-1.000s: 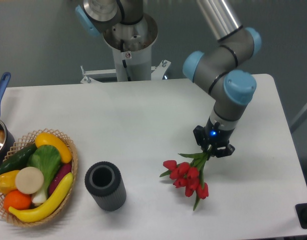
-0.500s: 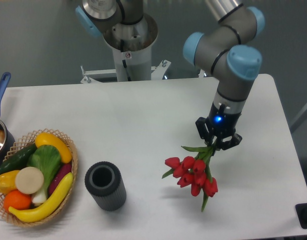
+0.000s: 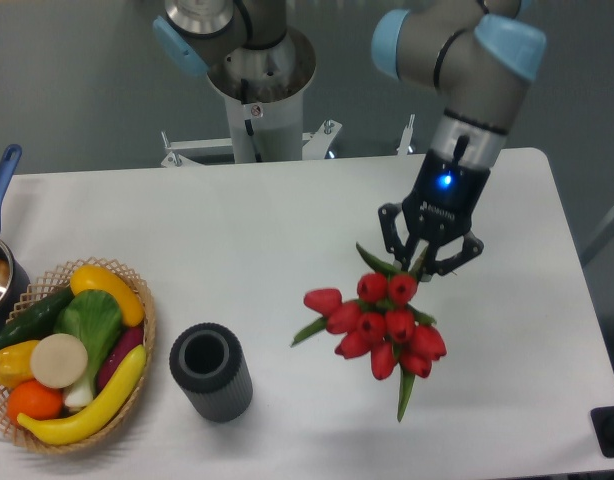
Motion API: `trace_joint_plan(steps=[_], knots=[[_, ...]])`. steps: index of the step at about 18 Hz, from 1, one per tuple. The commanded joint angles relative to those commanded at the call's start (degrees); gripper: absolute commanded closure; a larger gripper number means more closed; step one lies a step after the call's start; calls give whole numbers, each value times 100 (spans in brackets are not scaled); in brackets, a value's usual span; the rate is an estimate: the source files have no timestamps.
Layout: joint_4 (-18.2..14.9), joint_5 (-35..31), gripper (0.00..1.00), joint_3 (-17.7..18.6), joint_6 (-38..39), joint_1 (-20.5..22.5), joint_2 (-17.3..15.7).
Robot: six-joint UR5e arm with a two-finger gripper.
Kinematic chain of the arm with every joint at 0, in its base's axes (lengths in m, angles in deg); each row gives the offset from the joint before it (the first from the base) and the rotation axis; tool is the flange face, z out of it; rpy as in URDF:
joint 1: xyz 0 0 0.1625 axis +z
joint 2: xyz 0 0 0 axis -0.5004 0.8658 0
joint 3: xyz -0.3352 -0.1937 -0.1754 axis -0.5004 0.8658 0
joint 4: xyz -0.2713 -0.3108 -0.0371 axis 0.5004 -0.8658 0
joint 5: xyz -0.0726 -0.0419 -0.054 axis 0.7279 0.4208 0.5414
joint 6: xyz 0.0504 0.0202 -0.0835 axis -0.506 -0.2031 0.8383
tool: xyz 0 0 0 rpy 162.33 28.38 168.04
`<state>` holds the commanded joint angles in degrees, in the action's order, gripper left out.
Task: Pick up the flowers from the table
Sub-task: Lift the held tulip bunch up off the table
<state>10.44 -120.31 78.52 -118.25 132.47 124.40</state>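
The flowers (image 3: pixel 379 324) are a bunch of red tulips with green stems and leaves, hanging above the right half of the white table (image 3: pixel 277 230). My gripper (image 3: pixel 425 262) is shut on the stems at the top of the bunch and holds it clear of the tabletop. The tulip heads point down and toward the camera, with one green leaf tip at the bottom. The stems are mostly hidden between the fingers.
A dark grey cylindrical cup (image 3: pixel 211 371) stands left of the flowers. A wicker basket (image 3: pixel 137 345) of fruit and vegetables sits at the front left. A pot with a blue handle (image 3: pixel 1 185) is at the left edge. The robot base (image 3: pixel 255 90) stands behind the table.
The gripper has risen with the flowers in it. The bunch has come off the table and now looks larger and closer to the camera.
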Motion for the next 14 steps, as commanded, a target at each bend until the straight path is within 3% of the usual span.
trace_joint_plan(steps=[5,14], knots=[[0,942,85,35,150,273,-9],[9,943,85,44,132,212,0]])
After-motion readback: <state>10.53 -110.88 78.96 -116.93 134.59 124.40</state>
